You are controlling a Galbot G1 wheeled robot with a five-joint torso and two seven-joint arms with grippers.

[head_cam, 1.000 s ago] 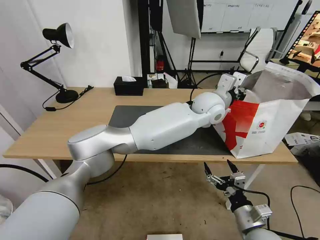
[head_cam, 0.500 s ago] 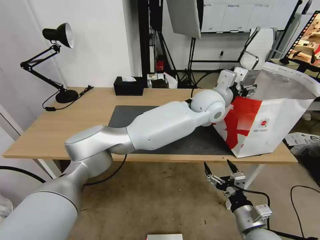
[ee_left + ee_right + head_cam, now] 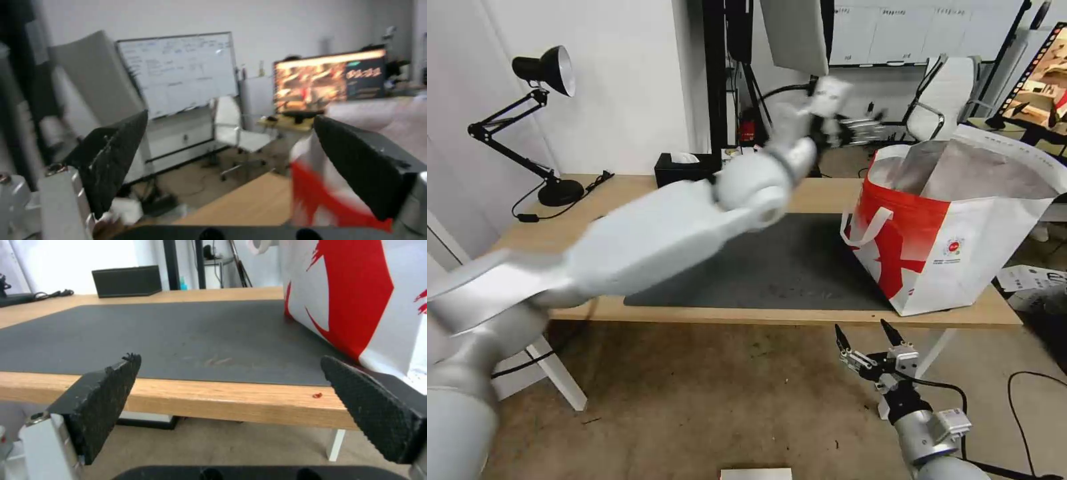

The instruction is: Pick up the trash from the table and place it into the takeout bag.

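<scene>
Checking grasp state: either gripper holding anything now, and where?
Nothing held. Left gripper open, empty, beside the white-and-red foil-lined takeout bag; right gripper open below the light-wood table edge.

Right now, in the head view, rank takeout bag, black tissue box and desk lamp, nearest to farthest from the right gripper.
1. takeout bag, right end, by right gripper
2. black tissue box, far edge
3. desk lamp, far left corner

The dark mat lies bare, bounded rightward by the takeout bag on its edge.
</scene>
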